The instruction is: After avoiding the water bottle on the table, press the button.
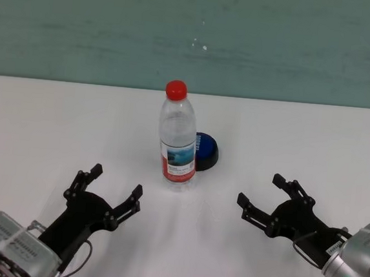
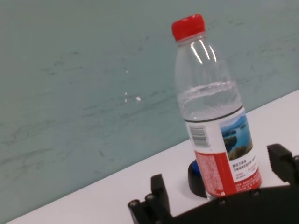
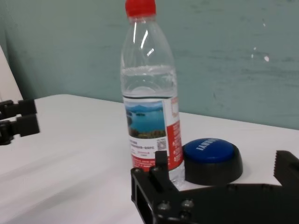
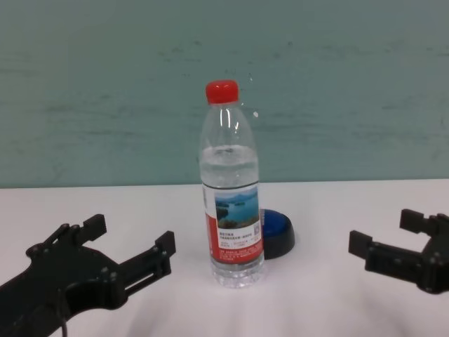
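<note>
One button [image 1: 204, 151] sits behind the water bottle [image 1: 177, 138], apparently touching it (half hidden from the head view). Both the left gripper [image 1: 115, 192] and right gripper [image 1: 258, 191] hover with spread jaws over the near counter [image 1: 43, 132]; a straight reach would likely topple the bottle.

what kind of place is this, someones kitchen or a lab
Most likely a lab test bench, not a kitchen: a bare white table against a plain teal wall, holding only a bottle and a blue button, with the open left claw and open right claw waiting on either side.
</note>
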Available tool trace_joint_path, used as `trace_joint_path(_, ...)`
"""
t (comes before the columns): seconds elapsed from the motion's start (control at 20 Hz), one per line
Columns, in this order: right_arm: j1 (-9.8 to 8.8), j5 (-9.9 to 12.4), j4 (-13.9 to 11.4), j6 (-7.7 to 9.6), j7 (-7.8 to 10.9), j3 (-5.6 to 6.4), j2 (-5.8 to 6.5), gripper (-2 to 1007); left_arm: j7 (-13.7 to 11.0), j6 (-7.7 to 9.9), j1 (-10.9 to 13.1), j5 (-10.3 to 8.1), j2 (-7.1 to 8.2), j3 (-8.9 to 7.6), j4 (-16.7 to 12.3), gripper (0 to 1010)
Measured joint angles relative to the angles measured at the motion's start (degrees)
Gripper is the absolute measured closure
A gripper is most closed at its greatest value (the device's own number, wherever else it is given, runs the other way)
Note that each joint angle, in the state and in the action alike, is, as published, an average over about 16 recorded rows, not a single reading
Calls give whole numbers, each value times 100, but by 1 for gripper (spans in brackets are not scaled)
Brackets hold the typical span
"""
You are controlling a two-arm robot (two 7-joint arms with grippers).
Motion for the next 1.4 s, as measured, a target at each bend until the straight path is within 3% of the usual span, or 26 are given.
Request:
trace_joint_path(0.6, 79, -135, 163, 27, 62, 7, -80, 2, 0, 0, 0, 0, 0, 0, 0, 10)
trace_joint_path(1.4, 132, -195, 220, 38, 83, -18, -90, 2, 0, 0, 0, 0, 0, 0, 0, 10)
